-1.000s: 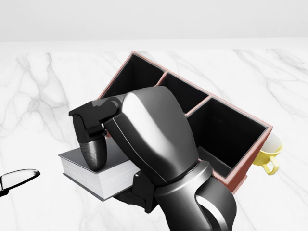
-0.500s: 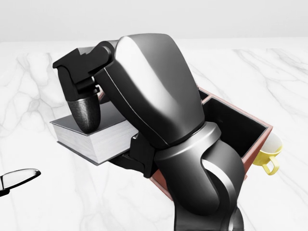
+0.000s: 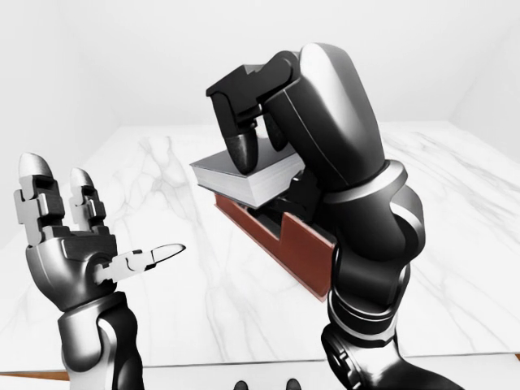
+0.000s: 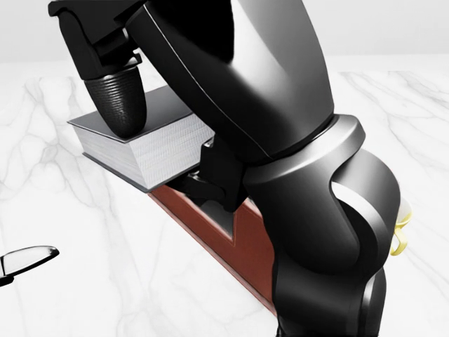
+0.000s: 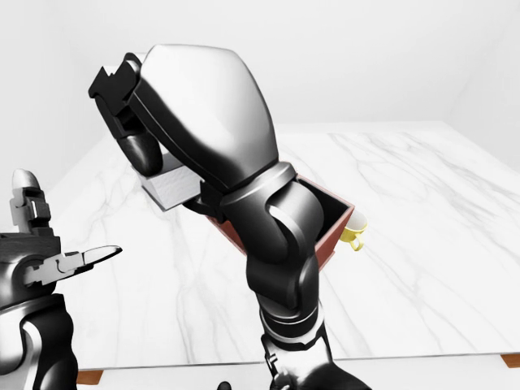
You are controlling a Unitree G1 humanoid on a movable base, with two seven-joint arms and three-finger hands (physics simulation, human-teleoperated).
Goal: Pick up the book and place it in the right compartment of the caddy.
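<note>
Nearest, at the lower left of the left-eye view: left hand (image 3: 77,244) raised over bare marble table (image 3: 171,284), palm up, fingers (image 3: 36,191) spread and released, thumb pointing right, holding nothing. At the head view's left edge: tip of the left thumb (image 4: 24,261), only partly in frame.

Further in, filling the middle of every view: right arm (image 4: 280,140), forearm rising steeply. At its top, right hand (image 3: 252,142) grasping the book (image 4: 140,140), two dark ribbed fingers (image 4: 116,98) pressed on the grey cover, thumb underneath, mostly hidden by the wrist. Book held level in the air, page edges toward the camera, clear of the table.

Just beneath and beyond the book: red-brown caddy (image 3: 284,244), its near wall visible, compartments largely blocked by the arm. Impossible to tell over which compartment the book hung.

Beyond the caddy's right end, in the right-eye view: yellow cup (image 5: 354,236), just beside the caddy wall.
</note>
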